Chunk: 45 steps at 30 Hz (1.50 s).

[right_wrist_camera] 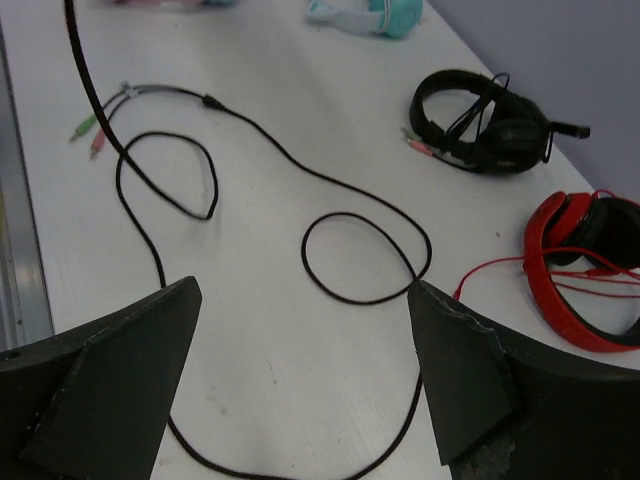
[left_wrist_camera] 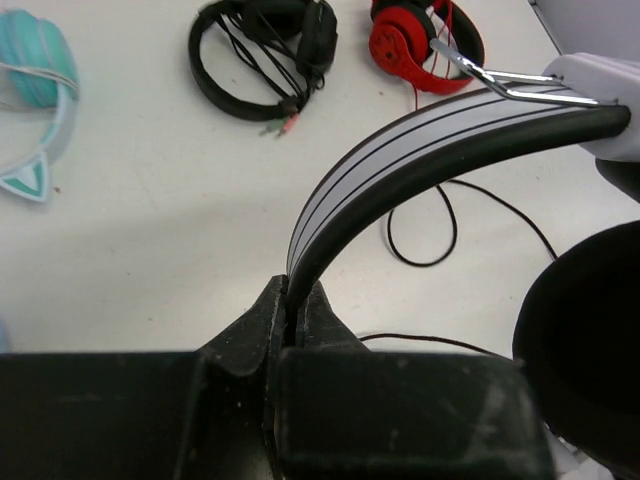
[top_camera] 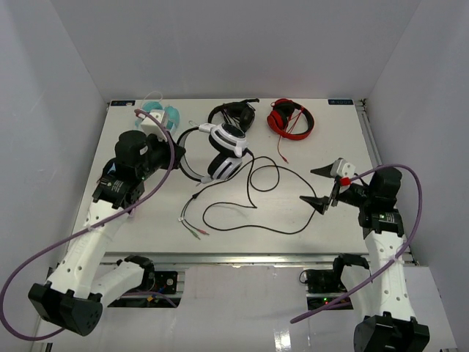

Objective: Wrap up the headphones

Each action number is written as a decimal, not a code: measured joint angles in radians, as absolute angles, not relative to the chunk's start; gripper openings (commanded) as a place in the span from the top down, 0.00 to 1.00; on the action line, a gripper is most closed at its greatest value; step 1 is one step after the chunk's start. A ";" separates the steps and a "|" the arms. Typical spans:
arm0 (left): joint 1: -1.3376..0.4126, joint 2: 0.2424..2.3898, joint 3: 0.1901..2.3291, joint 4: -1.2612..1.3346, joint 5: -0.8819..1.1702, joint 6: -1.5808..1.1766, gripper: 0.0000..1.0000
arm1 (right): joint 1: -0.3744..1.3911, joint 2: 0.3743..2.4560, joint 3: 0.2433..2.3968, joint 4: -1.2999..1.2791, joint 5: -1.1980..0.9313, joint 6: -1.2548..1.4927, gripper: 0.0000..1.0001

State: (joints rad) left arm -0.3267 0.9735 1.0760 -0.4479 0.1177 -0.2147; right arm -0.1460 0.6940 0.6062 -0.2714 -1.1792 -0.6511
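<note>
Two arms reach over the counter: the left arm rises from the lower left of the top view and turns the left gripper toward the right, jaws pinching the white headband of the headphones. The right arm stands at the right edge with the right gripper aimed left, jaws spread wide and holding nothing, above the loops of the cable. The headphones sit at upper centre, earcups one above the other in the frame, headband arc bulging left; the cable trails right and down, then back left to the plugs at lower centre.
</note>
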 measured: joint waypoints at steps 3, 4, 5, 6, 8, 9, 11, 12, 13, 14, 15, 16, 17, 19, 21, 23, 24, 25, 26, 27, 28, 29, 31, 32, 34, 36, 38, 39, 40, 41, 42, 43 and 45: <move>-0.329 1.030 1.085 -0.462 0.158 -0.261 1.00 | -0.090 0.724 0.636 -0.100 -1.184 -0.466 0.09; -0.330 1.051 1.092 -0.467 0.167 -0.276 1.00 | -0.064 0.734 0.645 -0.063 -1.185 -0.423 0.09; -0.333 1.070 1.102 -0.474 0.173 -0.292 1.00 | -0.030 0.746 0.650 -0.041 -1.185 -0.400 0.09; -0.338 1.089 1.115 -0.480 0.178 -0.310 1.00 | 0.004 0.759 0.653 -0.028 -1.187 -0.388 0.09; -0.353 1.122 1.143 -0.488 0.189 -0.343 1.00 | 0.078 0.791 0.651 -0.022 -1.195 -0.389 0.10; -0.365 1.138 1.160 -0.487 0.196 -0.361 1.00 | 0.103 0.803 0.650 -0.022 -1.194 -0.397 0.10; -0.386 1.164 1.191 -0.487 0.205 -0.393 1.00 | 0.158 0.829 0.641 -0.020 -1.190 -0.413 0.10; -0.393 1.171 1.204 -0.487 0.208 -0.407 1.00 | 0.188 0.846 0.638 -0.017 -1.185 -0.420 0.10; -0.400 1.180 1.217 -0.487 0.212 -0.421 1.00 | 0.217 0.866 0.636 -0.012 -1.180 -0.427 0.09; -0.406 1.189 1.231 -0.487 0.216 -0.436 1.00 | 0.243 0.890 0.637 0.000 -1.168 -0.434 0.08; -0.411 1.199 1.244 -0.486 0.221 -0.451 1.00 | 0.270 0.915 0.637 0.016 -1.148 -0.443 0.08; -0.415 1.207 1.257 -0.486 0.226 -0.464 1.00 | 0.290 0.944 0.637 0.027 -1.127 -0.452 0.08; -0.417 1.216 1.268 -0.486 0.230 -0.478 1.00 | 0.307 0.976 0.637 0.036 -1.101 -0.462 0.08; -0.420 1.228 1.287 -0.485 0.238 -0.503 1.00 | 0.322 1.029 0.637 0.067 -1.058 -0.468 0.09; -0.421 1.237 1.303 -0.488 0.246 -0.527 1.00 | 0.323 1.066 0.633 0.125 -1.024 -0.456 0.08; -0.421 1.242 1.316 -0.487 0.251 -0.548 1.00 | 0.325 1.092 0.629 0.208 -1.009 -0.426 0.08; -0.422 1.244 1.323 -0.488 0.253 -0.560 1.00 | 0.327 1.105 0.627 0.252 -1.010 -0.402 0.07; -0.422 1.245 1.330 -0.488 0.254 -0.573 1.00 | 0.334 1.120 0.625 0.293 -1.015 -0.382 0.07; -0.422 1.246 1.338 -0.488 0.255 -0.586 1.00 | 0.344 1.136 0.623 0.334 -1.021 -0.360 0.07; -0.423 1.247 1.345 -0.487 0.255 -0.600 1.00 | 0.360 1.152 0.620 0.381 -1.030 -0.328 0.07; -0.423 1.248 1.353 -0.486 0.255 -0.615 1.00 | 0.379 1.168 0.614 0.430 -1.040 -0.297 0.07; -0.423 1.249 1.360 -0.485 0.255 -0.630 1.00 | 0.401 1.185 0.606 0.482 -1.049 -0.266 0.07; -0.423 1.253 1.381 -0.485 0.254 -0.663 1.00 | 0.446 1.223 0.580 0.613 -1.065 -0.158 0.07; -0.423 1.256 1.394 -0.485 0.255 -0.682 1.00 | 0.464 1.247 0.571 0.672 -1.071 -0.109 0.07; -0.423 1.264 1.419 -0.480 0.255 -0.714 1.00 | 0.487 1.298 0.559 0.798 -1.072 -0.008 0.07; -0.423 1.274 1.450 -0.476 0.256 -0.747 1.00 | 0.494 1.349 0.559 0.914 -1.060 0.088 0.06; -0.423 1.284 1.479 -0.468 0.259 -0.774 1.00 | 0.495 1.391 0.567 0.993 -1.038 0.159 0.04; -0.423 1.287 1.491 -0.465 0.260 -0.787 1.00 | 0.495 1.413 0.577 1.026 -1.027 0.192 0.01; -0.424 1.288 1.500 -0.463 0.261 -0.799 1.00 | 0.495 1.437 0.592 1.054 -1.017 0.221 0.04; -0.424 1.289 1.509 -0.462 0.262 -0.811 1.00 | 0.496 1.462 0.610 1.082 -1.008 0.252 0.08; -0.424 1.290 1.519 -0.463 0.263 -0.823 1.00 | 0.497 1.487 0.627 1.111 -0.999 0.284 0.13; -0.425 1.292 1.530 -0.463 0.263 -0.836 1.00 | 0.500 1.512 0.643 1.142 -0.990 0.319 0.17; -0.425 1.300 1.552 -0.461 0.263 -0.861 1.00 | 0.511 1.563 0.669 1.199 -0.975 0.388 0.26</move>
